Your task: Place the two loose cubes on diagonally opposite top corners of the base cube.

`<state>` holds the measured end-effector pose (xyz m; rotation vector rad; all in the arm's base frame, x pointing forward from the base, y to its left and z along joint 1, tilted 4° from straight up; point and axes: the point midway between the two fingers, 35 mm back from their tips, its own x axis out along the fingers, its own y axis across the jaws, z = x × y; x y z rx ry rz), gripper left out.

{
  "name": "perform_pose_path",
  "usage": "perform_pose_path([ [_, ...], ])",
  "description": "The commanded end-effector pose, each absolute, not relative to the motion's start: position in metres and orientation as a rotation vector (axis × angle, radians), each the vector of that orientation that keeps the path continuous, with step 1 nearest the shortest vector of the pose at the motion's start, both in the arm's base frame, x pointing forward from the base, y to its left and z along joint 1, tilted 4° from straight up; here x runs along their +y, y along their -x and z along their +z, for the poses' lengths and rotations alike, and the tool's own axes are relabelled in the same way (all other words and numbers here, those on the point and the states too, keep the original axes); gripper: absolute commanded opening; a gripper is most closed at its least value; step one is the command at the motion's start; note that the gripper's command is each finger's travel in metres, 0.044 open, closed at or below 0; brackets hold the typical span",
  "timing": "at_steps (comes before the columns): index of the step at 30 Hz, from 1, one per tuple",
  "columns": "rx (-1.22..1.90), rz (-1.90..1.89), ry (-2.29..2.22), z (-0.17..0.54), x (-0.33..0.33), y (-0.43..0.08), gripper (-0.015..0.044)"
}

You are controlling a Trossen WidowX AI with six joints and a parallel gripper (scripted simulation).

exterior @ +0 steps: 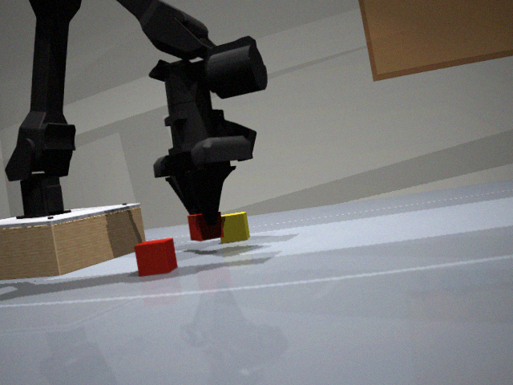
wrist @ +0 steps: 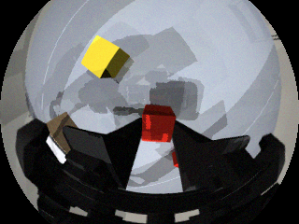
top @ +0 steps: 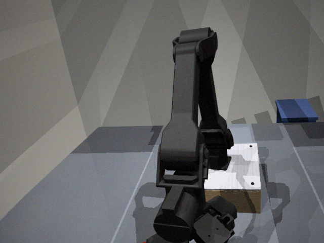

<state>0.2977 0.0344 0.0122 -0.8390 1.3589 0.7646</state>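
My gripper (exterior: pixel 205 218) (wrist: pixel 157 122) is shut on a red cube (exterior: pixel 198 229) (wrist: pixel 158 131). It holds the cube a little above the table, with a shadow under it in the exterior view. The yellow cube (exterior: pixel 236 227) (wrist: pixel 99 55) stands on the table, just right of the held cube in the exterior view and up and left of it in the wrist view. The other red cube (exterior: pixel 155 257) stands on the table nearer the exterior camera. Only a sliver of it shows beside the right finger in the wrist view. The fingertips are out of frame in the top view.
The arm's wooden pedestal with a white top (top: pixel 245 167) (exterior: pixel 97 240) stands left of the cubes in the exterior view. A blue object (top: pixel 296 110) is at the far right in the top view. A brown panel (exterior: pixel 438 37) is at the upper right in the exterior view.
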Motion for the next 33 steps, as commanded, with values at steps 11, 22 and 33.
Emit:
perform_pose_path([
  [11,1.344,0.756,0.847,0.062,0.035,-0.299,0.0105],
  [22,1.344,0.756,0.847,0.097,0.035,-0.291,0.0105],
  [33,1.34,0.767,0.856,0.099,0.045,-0.291,0.0105],
])
